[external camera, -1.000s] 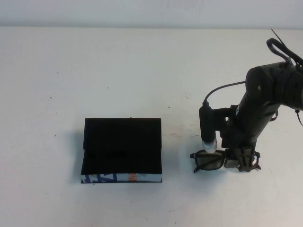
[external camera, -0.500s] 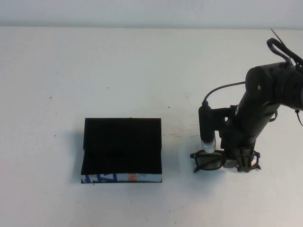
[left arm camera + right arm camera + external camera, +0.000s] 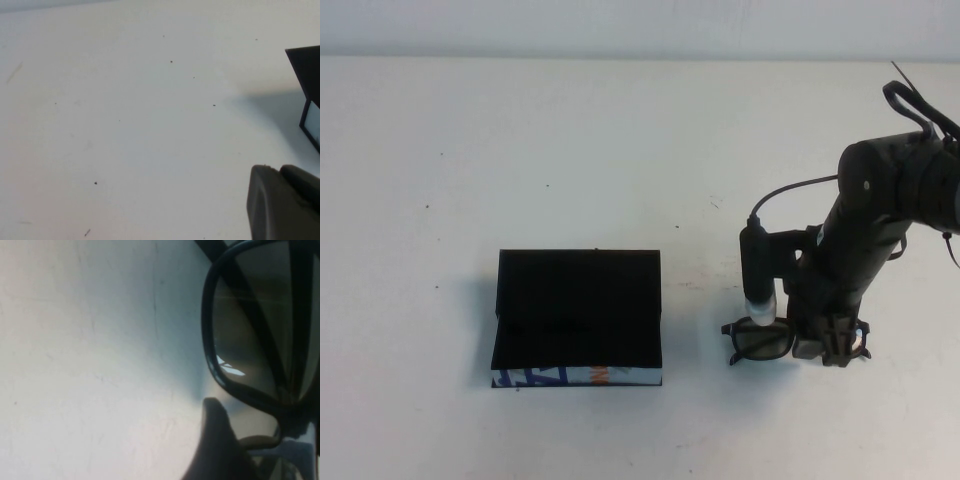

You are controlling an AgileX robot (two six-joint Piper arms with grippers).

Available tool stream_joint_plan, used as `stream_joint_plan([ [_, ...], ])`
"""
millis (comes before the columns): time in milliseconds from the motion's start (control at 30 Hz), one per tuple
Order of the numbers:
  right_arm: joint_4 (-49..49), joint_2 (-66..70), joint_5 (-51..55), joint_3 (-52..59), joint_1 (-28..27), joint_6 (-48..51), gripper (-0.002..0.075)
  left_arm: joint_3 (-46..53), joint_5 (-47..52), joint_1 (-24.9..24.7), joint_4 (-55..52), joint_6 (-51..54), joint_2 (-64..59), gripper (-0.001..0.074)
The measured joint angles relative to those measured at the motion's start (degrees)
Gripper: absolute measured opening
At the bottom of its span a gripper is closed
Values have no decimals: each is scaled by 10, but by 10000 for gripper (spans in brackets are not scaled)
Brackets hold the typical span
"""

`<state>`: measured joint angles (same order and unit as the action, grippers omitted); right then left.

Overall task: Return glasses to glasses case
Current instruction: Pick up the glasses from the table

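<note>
Step in hand, as judged: grasp of the glasses [image 3: 760,339], not yet lifted. They lie on the table [image 3: 620,130] at lower right of the high view. The right gripper [image 3: 832,345] is lowered over them, jaws wide, nothing held. The glasses case [image 3: 578,318] sits open, lower centre-left, well apart. The left gripper [image 3: 285,205] is parked; it is closed and empty. Next required: closure on the frame, then carry to the case.
</note>
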<state>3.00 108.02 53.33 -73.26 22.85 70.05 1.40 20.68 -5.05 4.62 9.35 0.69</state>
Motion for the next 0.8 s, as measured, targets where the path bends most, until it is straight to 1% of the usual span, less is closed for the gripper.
stream_joint_plan([
  [367, 0, 9, 0, 0, 0, 0, 353, 0, 0, 0, 0, 0, 0, 1],
  [500, 0, 9, 0, 0, 0, 0, 289, 0, 0, 0, 0, 0, 0, 1],
  [667, -4, 8, 14, 0, 0, 0, 185, 0, 0, 0, 0, 0, 0, 1],
  [800, -7, 2, 26, 0, 0, 0, 130, 0, 0, 0, 0, 0, 0, 1],
])
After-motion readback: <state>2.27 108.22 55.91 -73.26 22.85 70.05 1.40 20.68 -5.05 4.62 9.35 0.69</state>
